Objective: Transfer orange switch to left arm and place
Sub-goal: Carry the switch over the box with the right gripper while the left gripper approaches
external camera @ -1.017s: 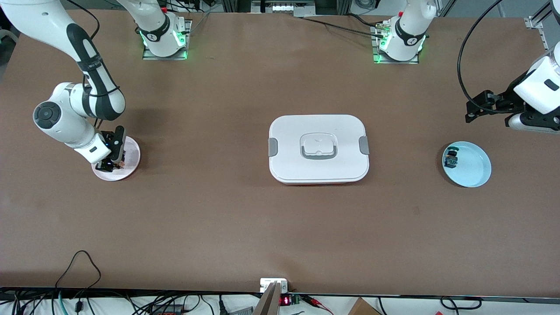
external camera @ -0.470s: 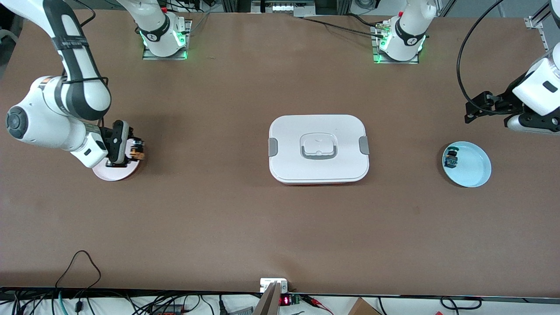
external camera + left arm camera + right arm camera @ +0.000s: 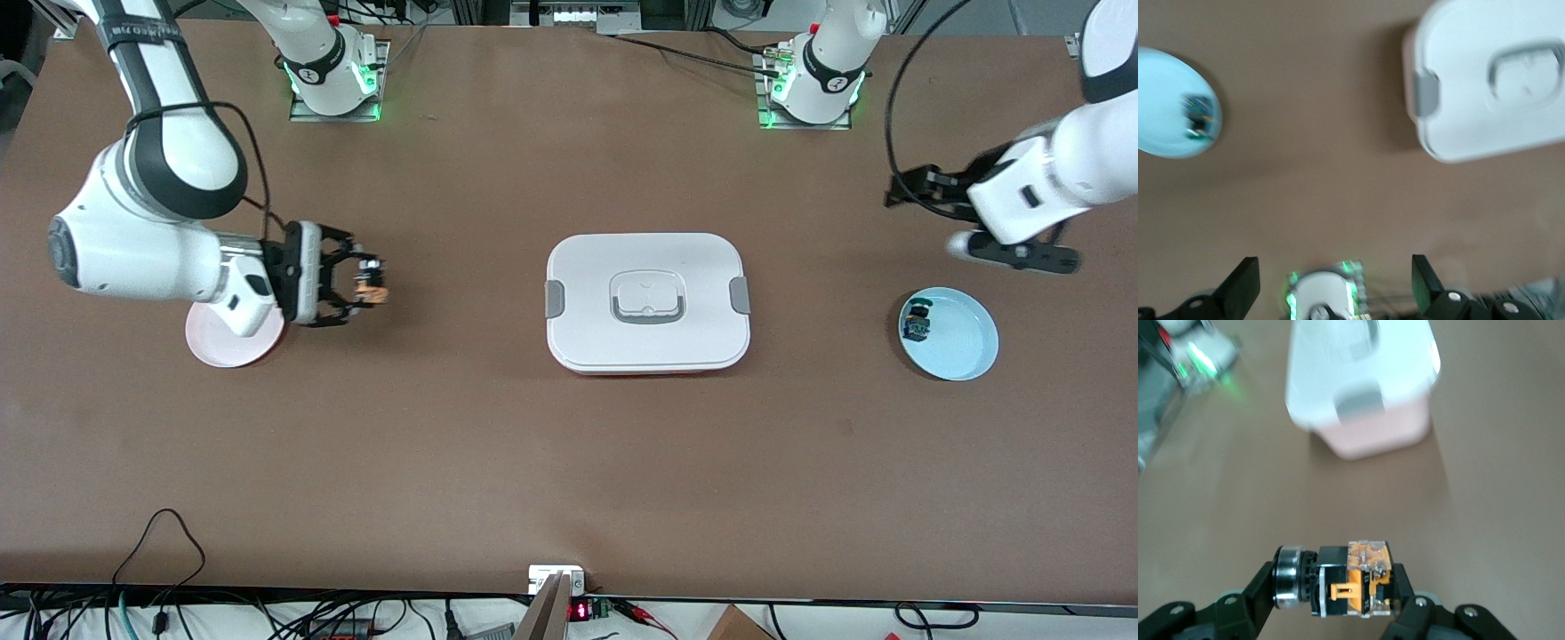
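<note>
Two grippers share this carry — my right gripper [image 3: 366, 289] pinches the orange switch [image 3: 371, 291] above bare table between the pink plate [image 3: 222, 345] and the box [image 3: 647, 302]. My left gripper [image 3: 1331, 283], spread wide, hangs near the blue plate [image 3: 960, 342]. Next — meet clear of the box for the handover.

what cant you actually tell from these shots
- Front view: part of the pink plate is hidden under the right arm's wrist.
- Front view: the dark block on the blue plate is too small for detail; the left wrist view blurs it.
- Front view: the left gripper is motion-blurred.
- Right wrist view: the box is blurred; the right gripper hides the orange switch's ends.
</note>
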You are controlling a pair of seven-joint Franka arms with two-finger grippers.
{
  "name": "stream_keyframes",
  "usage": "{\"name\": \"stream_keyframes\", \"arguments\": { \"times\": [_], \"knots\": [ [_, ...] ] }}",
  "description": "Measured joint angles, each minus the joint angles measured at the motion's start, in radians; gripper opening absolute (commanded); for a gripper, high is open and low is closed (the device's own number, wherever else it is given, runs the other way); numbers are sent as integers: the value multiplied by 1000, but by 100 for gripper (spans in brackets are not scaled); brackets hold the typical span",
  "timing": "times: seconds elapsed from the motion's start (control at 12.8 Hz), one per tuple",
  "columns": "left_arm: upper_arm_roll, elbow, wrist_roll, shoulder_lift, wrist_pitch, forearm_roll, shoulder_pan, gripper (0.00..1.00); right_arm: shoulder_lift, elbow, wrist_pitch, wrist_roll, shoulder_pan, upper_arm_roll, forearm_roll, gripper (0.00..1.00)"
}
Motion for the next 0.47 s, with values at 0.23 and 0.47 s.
{"name": "stream_keyframes", "arguments": {
  "times": [0.23, 0.47],
  "knots": [
    [-9, -4, -1, 32, -35, -278, -3, 100, 1, 34, 98, 0, 2, 124, 221, 0],
    [-7, -32, -2, 60, -22, -568, 0, 100, 0, 66, 275, 1, 25, 237, 469, 0]
  ]
}}
